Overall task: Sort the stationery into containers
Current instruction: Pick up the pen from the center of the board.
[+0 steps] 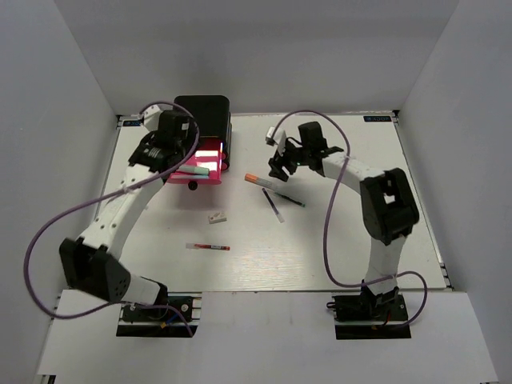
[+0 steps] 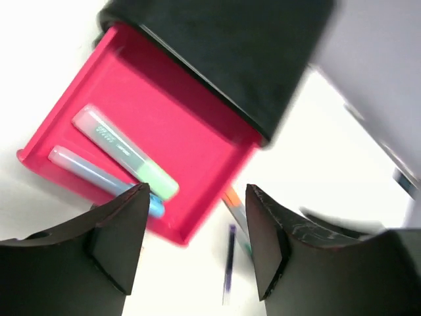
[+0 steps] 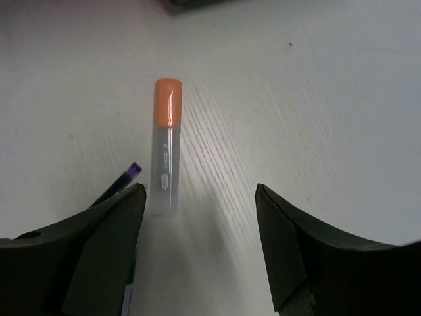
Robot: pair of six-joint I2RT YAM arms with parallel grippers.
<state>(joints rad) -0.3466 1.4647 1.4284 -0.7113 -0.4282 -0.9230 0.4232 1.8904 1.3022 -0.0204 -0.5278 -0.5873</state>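
Orange-capped marker (image 3: 166, 148) is seen lying flat on the table (image 1: 336, 232), right of the mini chest (image 1: 204, 112), cap end pointed away from the wrist cam. The right gripper (image 3: 198, 194) is held over it w/ jaws wide apart and nothing in them; the marker sits closer to one finger than the other, so it's not centred yet imo. Can't be told from the pics how high the fingers are off the table. It's judged to be light and stiff, w/ a smooth round plastic barrel, so prob slippery and likely to roll if nudged from one side. Best taken across the clear barrel about mid-length, not on the cap, since that could pop off. The dark blue pen (image 3: 122, 184) tip is just beside the barrel's near end, so it could get pinched along w/ it. Left gripper (image 2: 197, 197) is also spread open and empty, over the pulled-out pink drawer (image 2: 191, 131), where the green marker (image 2: 125, 151) and light-blue marker (image 2: 99, 174) are already laid side by side.
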